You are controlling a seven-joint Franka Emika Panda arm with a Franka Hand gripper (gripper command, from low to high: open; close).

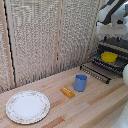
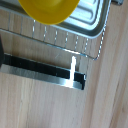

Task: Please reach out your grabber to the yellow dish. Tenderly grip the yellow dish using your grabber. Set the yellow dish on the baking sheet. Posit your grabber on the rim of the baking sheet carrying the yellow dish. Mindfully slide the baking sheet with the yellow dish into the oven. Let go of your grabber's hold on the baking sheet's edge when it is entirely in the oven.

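The yellow dish [image 1: 109, 57] rests upright on the metal baking sheet [image 1: 98, 70], which sticks out of the oven [image 1: 120, 50] at the exterior view's right. The grabber [image 1: 111, 41] hangs high up, clear of the dish. Its fingers are too blurred to show whether they are open. In the wrist view the dish [image 2: 48, 10] sits on a silver tray [image 2: 87, 21] over wire bars [image 2: 60, 42]. No fingers show clearly there.
A blue cup [image 1: 80, 82], a flat orange block [image 1: 67, 92] and a large white patterned plate [image 1: 27, 106] stand on the wooden table [image 1: 100, 105]. A dark bar with a silver edge [image 2: 45, 74] runs in front of the wire bars. A slatted screen [image 1: 40, 35] stands behind.
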